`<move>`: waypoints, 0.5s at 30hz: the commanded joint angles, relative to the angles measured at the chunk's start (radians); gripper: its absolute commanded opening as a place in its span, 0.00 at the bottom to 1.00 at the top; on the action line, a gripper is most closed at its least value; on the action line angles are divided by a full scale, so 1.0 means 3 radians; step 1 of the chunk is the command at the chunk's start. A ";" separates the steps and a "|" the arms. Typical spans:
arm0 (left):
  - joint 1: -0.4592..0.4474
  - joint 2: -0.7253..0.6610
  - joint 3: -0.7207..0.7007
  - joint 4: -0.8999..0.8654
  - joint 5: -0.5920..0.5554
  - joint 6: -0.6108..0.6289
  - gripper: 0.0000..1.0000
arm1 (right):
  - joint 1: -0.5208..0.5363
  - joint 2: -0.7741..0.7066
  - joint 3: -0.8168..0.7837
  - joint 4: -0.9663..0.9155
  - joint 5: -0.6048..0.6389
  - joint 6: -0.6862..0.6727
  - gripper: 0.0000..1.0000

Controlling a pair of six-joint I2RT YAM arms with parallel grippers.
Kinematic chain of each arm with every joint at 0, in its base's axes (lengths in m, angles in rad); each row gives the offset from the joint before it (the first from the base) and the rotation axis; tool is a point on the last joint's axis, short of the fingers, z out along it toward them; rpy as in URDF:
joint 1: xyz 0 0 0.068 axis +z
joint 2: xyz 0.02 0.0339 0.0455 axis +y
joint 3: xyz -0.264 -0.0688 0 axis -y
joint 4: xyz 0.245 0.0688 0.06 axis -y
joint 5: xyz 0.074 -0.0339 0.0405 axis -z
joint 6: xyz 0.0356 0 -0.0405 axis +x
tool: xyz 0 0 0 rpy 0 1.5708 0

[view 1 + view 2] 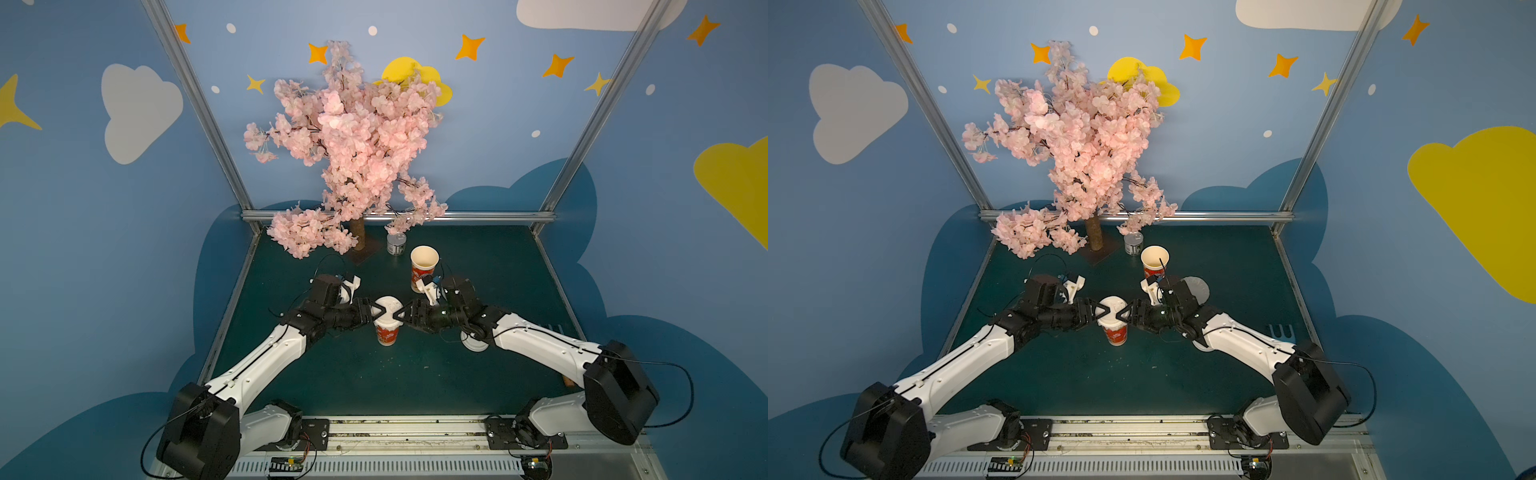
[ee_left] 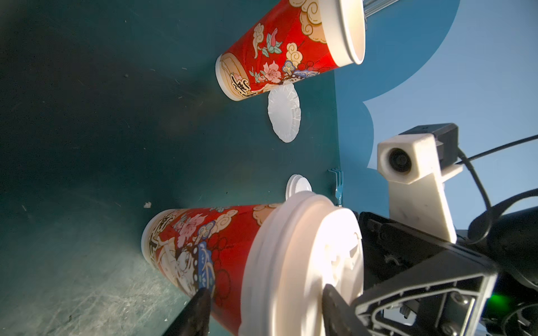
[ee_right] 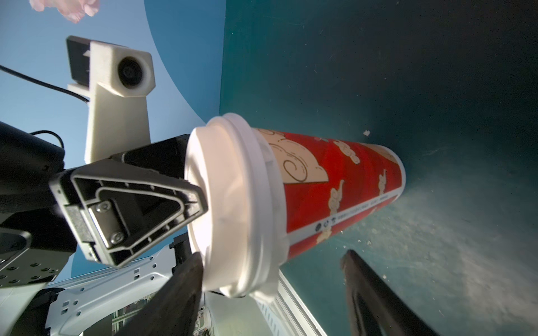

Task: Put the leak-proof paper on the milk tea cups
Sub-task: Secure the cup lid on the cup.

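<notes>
Leak-proof paper, round, pleated-edged, lies flat by open cup; right jaws wide, left jaws' grip unclear.

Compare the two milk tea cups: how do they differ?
The near cup wears a white lid; the far cup stands open, cream inside showing. The left gripper and right gripper flank the near cup's lid; neither reaches the far cup. Both stand upright with the same red print.

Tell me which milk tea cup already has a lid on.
The nearer cup, capped with a white domed lid; the farther cup beside the grey can stands open-mouthed.
</notes>
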 commanded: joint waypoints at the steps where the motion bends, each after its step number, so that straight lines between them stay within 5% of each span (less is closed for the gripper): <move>1: -0.0008 0.0096 -0.0109 -0.0405 -0.0154 0.0079 0.60 | -0.0077 -0.0161 0.0143 -0.0361 -0.0040 -0.0087 0.77; 6: -0.0007 0.0101 -0.0099 -0.0404 -0.0153 0.0075 0.60 | -0.0131 -0.0178 0.0118 -0.0331 0.0052 0.0019 0.77; 15: -0.0006 0.0094 -0.0095 -0.0421 -0.0144 0.0089 0.60 | -0.0174 0.0103 0.0215 -0.0132 -0.0365 -0.0073 0.76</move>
